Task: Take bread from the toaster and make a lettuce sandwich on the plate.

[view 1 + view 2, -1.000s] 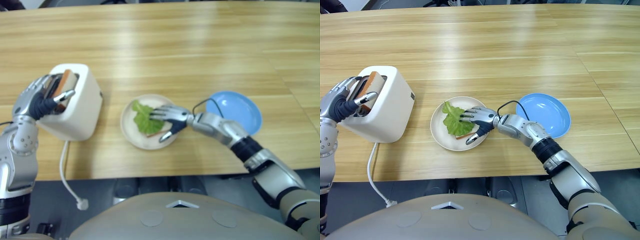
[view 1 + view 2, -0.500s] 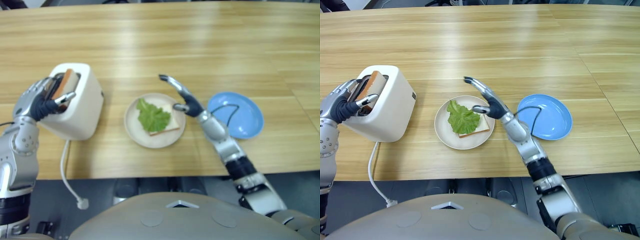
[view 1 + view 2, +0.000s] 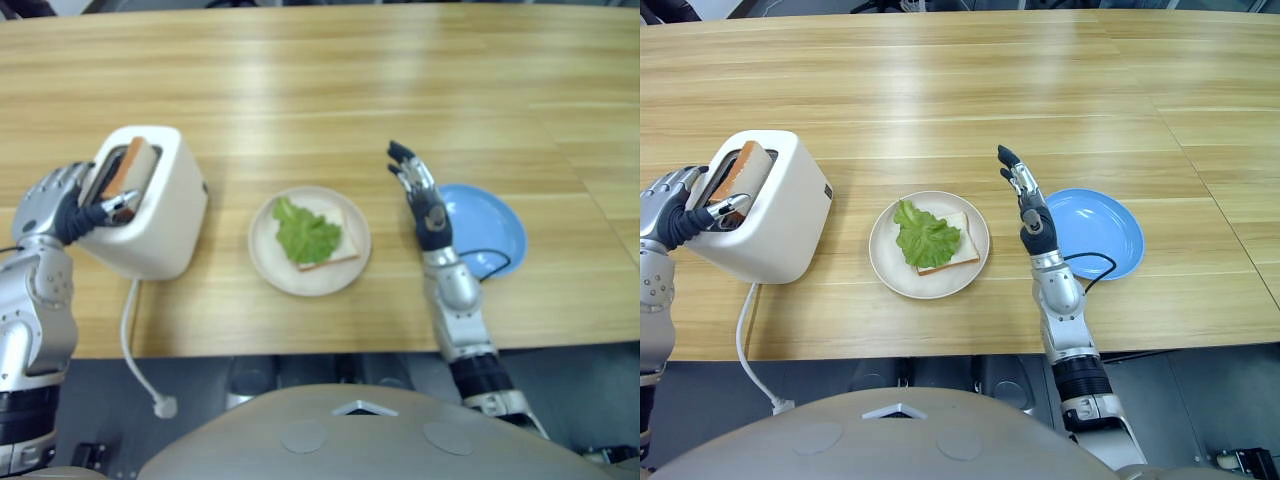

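The right hand (image 3: 1025, 200), fingers straight and empty, stands upright between the blue round plate (image 3: 1105, 225) and the beige round plate (image 3: 930, 286). That plate holds a green lettuce leaf (image 3: 923, 240) on a white bread slice (image 3: 958, 226), near the wooden table (image 3: 940, 90)'s front edge. The left hand (image 3: 675, 210) is at the white toaster (image 3: 780, 215) beside its browned toast slice (image 3: 743, 168); whether it grips cannot be told.

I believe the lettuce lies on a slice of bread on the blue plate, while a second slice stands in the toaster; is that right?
Not quite: as the right eye view shows, the lettuce lies on bread on the beige plate, not on the blue plate to its right. A second slice does stand in the toaster.
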Controlling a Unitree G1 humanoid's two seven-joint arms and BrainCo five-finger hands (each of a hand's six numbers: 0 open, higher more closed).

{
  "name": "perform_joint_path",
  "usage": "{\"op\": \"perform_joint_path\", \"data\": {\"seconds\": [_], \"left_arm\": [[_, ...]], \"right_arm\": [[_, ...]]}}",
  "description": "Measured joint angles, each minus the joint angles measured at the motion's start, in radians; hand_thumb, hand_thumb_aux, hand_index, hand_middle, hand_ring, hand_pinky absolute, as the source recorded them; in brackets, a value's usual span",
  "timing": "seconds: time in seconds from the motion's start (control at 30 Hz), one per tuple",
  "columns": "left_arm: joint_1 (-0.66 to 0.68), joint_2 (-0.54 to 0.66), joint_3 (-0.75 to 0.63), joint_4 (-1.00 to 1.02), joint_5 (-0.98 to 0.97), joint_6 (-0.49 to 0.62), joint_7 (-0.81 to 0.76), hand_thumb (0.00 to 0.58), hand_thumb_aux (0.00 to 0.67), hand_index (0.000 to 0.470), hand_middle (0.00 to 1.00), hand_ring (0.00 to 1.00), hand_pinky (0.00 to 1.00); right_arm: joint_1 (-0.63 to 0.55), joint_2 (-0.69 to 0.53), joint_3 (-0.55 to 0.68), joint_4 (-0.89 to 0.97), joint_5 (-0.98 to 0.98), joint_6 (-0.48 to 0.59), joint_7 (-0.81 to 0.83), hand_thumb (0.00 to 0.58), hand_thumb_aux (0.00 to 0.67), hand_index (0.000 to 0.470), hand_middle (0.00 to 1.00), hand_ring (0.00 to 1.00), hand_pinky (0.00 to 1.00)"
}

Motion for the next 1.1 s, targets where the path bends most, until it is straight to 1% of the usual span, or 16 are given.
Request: {"op": "perform_joint_path", "data": {"seconds": [0.03,0.07,0.2,0.33,0.37,0.43,0.67,0.7,0.73,0.77,0.8,0.83,0.87,0.9,0.93,1.1], "left_arm": [[-0.004,0.000,-0.002,-0.002,0.001,-0.003,0.002,0.503,0.426,0.292,0.00,0.00,0.00],[-0.007,0.000,-0.006,-0.005,0.002,-0.005,0.003,0.516,0.447,0.307,0.00,0.00,0.00],[-0.026,0.005,-0.018,-0.008,0.003,-0.013,0.007,0.509,0.436,0.299,0.00,0.00,0.00],[-0.031,0.005,-0.028,-0.004,-0.001,-0.025,0.008,0.521,0.457,0.314,0.00,0.00,0.00],[-0.034,0.005,-0.030,-0.002,-0.001,-0.028,0.008,0.566,0.565,0.388,0.00,0.00,0.00],[-0.044,0.005,-0.031,0.002,-0.004,-0.033,0.011,0.580,0.670,0.460,0.00,0.00,0.00],[-0.067,0.005,-0.023,0.012,-0.048,-0.065,0.044,0.580,0.670,0.460,0.00,0.00,0.00],[-0.069,0.002,-0.016,0.014,-0.061,-0.072,0.050,0.580,0.670,0.460,0.05,0.05,0.05],[-0.073,-0.002,-0.009,0.014,-0.071,-0.076,0.055,0.580,0.670,0.460,0.35,0.35,0.35],[-0.076,-0.006,-0.003,0.014,-0.084,-0.082,0.061,0.580,0.670,0.460,0.35,0.35,0.35],[-0.080,-0.010,0.007,0.014,-0.098,-0.089,0.070,0.580,0.670,0.460,0.86,0.86,0.86],[-0.085,-0.012,0.016,0.014,-0.112,-0.097,0.076,0.580,0.670,0.460,0.86,0.86,0.86],[-0.089,-0.013,0.024,0.014,-0.122,-0.104,0.081,0.580,0.670,0.460,0.95,0.95,0.95],[-0.091,-0.014,0.027,0.014,-0.129,-0.107,0.085,0.580,0.670,0.460,0.95,0.95,0.95],[-0.095,-0.016,0.031,0.014,-0.138,-0.114,0.092,0.580,0.670,0.460,1.00,1.00,1.00],[-0.108,-0.018,0.049,0.019,-0.172,-0.144,0.125,0.580,0.670,0.460,1.00,1.00,1.00]], "right_arm": [[0.004,0.002,-0.008,0.000,0.002,0.005,0.003,0.000,0.000,0.000,0.00,0.00,0.00],[0.005,0.004,-0.013,0.000,0.008,0.011,0.007,0.000,0.000,0.000,0.00,0.00,0.00],[0.010,0.023,-0.024,0.000,0.021,0.020,0.016,0.000,0.000,0.000,0.00,0.00,0.00],[0.015,0.030,-0.034,0.000,0.021,0.024,0.020,0.000,0.000,0.000,0.00,0.00,0.00],[0.015,0.034,-0.040,0.000,0.021,0.026,0.020,0.000,0.000,0.000,0.00,0.00,0.00],[0.014,0.038,-0.046,0.000,0.019,0.030,0.021,0.000,0.000,0.000,0.00,0.00,0.00],[0.013,0.046,-0.049,0.005,-0.003,0.034,0.023,0.000,0.000,0.000,0.00,0.00,0.00],[0.012,0.048,-0.049,0.007,-0.005,0.034,0.023,0.000,0.000,0.000,0.00,0.00,0.00],[0.012,0.050,-0.049,0.009,-0.005,0.034,0.024,0.000,0.000,0.000,0.00,0.00,0.00],[0.012,0.050,-0.049,0.010,-0.005,0.034,0.024,0.000,0.000,0.000,0.00,0.00,0.00],[0.011,0.051,-0.050,0.011,-0.006,0.034,0.024,0.000,0.000,0.000,0.00,0.00,0.00],[0.009,0.053,-0.049,0.012,-0.006,0.034,0.024,0.000,0.000,0.000,0.00,0.00,0.00],[0.007,0.055,-0.049,0.012,-0.007,0.034,0.024,0.000,0.000,0.000,0.00,0.00,0.00],[0.005,0.056,-0.049,0.012,-0.009,0.034,0.024,0.000,0.000,0.000,0.00,0.00,0.00],[0.004,0.057,-0.049,0.013,-0.010,0.034,0.025,0.000,0.000,0.000,0.00,0.00,0.00],[0.004,0.057,-0.050,0.017,-0.017,0.032,0.030,0.000,0.000,0.000,0.00,0.00,0.00]]}}
